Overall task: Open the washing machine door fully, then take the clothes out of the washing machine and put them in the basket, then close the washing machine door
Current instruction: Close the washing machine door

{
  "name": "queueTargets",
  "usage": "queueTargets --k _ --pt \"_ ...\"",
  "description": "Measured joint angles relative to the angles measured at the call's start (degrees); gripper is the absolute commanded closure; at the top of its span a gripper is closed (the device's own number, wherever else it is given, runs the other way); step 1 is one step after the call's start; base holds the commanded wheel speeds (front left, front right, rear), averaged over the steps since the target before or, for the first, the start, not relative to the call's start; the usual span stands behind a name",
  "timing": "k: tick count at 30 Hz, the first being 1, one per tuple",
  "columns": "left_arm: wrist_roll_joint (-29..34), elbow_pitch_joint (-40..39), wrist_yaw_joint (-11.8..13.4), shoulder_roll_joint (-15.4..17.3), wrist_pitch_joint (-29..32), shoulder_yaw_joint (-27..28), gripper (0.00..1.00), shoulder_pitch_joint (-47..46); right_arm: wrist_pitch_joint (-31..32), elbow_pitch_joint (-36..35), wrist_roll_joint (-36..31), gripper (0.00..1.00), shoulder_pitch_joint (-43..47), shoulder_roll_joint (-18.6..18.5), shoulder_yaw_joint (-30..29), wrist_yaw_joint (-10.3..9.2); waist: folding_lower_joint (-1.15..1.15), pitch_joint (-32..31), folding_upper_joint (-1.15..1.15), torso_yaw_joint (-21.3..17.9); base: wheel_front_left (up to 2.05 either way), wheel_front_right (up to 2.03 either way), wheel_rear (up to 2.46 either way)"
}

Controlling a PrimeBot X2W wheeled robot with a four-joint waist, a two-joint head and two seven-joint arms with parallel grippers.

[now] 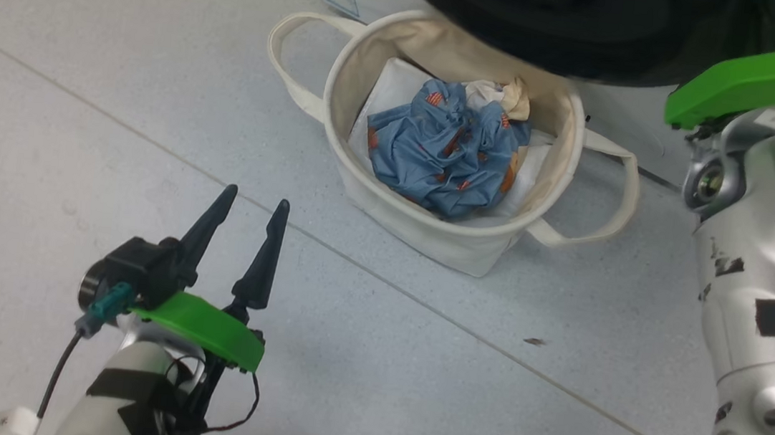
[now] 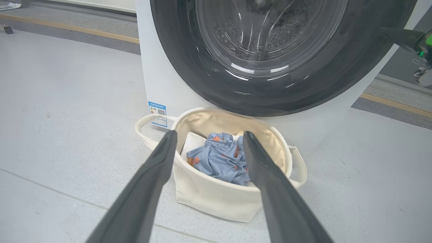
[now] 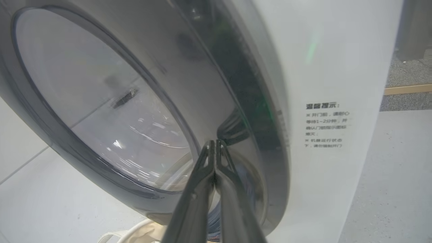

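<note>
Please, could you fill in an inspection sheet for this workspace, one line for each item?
Surface: pale grey floor with thin seams.
Job's things: clothes lie in the basket; washing machine door sits against the washing machine; whether it is latched cannot be told.
Clutter: one small dark speck on the floor.
Grippers: left gripper open, holding nothing, short of the basket; right gripper shut, tips at the door's glossy rim.
Cables: black cable and thin wires hang loose at the left wrist.
Surroundings: tan floor strip beyond the machine.
</note>
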Motion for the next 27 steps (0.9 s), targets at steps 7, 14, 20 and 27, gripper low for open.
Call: queueTargets --k 7,14,20,27 --pt "-0.25 -0.02 0.00 -0.34 0.00 -0.11 0.00 -0.39 -0.09 1.40 -5.31 1.00 -3.22 0.02 -5.20 0.00 0.00 1.89 0.00 0.98 0.00 0.00 0.00" --pt "-0.81 0.00 0.00 -0.29 0.00 -0.29 0.00 -0.49 -0.25 1.35 -9.17 1.00 -4.13 0.46 -9.50 0.02 0.00 3.03 0.00 1.24 0.00 0.00 0.00" --pt "-1.08 -0.22 0.00 -0.23 0.00 0.11 0.00 -1.18 -0.25 0.97 -10.98 1.00 -4.32 1.27 -11.76 0.29 0.00 3.90 0.00 1.25 0.00 0.00 0.00" --pt "-1.08 -0.18 0.00 -0.09 0.00 0.60 0.00 -1.16 -0.23 2.72 -11.28 0.00 -4.33 1.42 -11.21 0.35 0.00 3.14 0.00 0.85 0.00 0.00 0.00"
